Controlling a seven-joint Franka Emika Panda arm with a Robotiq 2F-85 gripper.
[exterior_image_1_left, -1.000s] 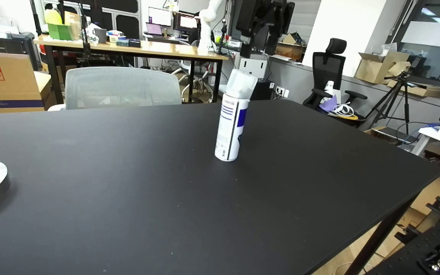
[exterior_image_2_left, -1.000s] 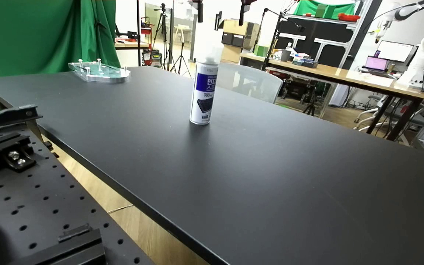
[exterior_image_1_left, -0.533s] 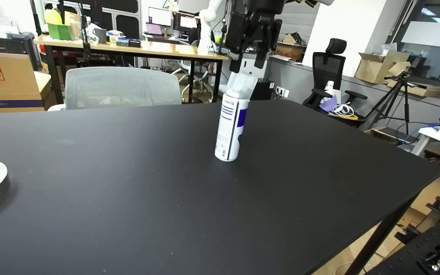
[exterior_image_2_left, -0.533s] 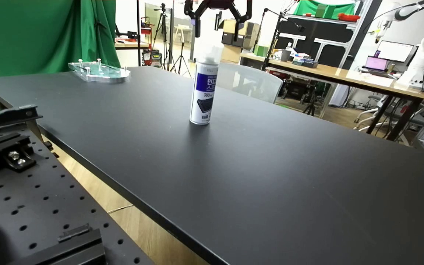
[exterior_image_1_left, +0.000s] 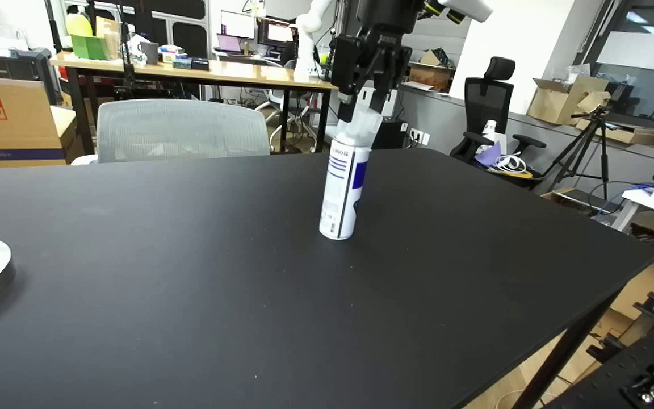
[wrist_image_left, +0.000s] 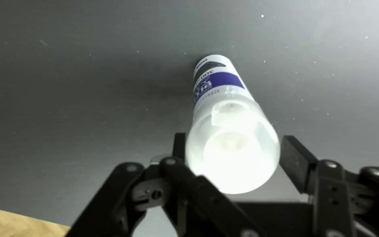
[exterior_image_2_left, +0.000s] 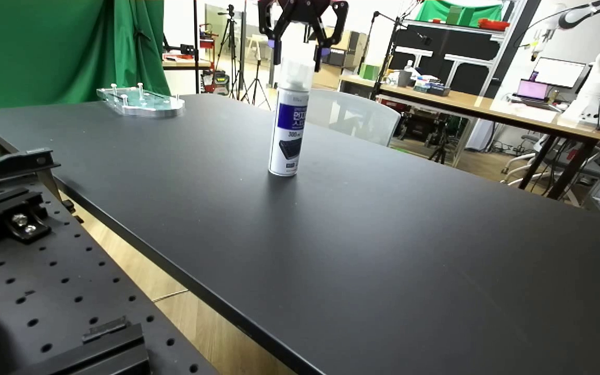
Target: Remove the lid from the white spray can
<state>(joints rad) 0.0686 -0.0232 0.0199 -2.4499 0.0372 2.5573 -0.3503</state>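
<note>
The white spray can (exterior_image_1_left: 340, 190) stands upright on the dark table in both exterior views (exterior_image_2_left: 287, 138). In the wrist view it shows from above with its blue label (wrist_image_left: 220, 80). The translucent lid (exterior_image_1_left: 363, 135) sits on the can's top and also shows in an exterior view (exterior_image_2_left: 297, 78) and, brightly lit, in the wrist view (wrist_image_left: 232, 164). My gripper (exterior_image_2_left: 297, 60) points down with one finger on each side of the lid's upper part. In the wrist view the gripper (wrist_image_left: 235, 141) shows a narrow gap at the right finger; contact on the left cannot be told.
The dark table (exterior_image_1_left: 191, 255) lies under the can. A clear plate with pegs (exterior_image_2_left: 141, 101) lies at its far end. A perforated black mounting plate (exterior_image_2_left: 71, 291) stands beside the table edge. A grey mesh chair (exterior_image_1_left: 182, 130) stands behind the table.
My gripper has come down from above the can until its fingers flank the lid, and its fingers have moved closer together. The can and lid have not moved.
</note>
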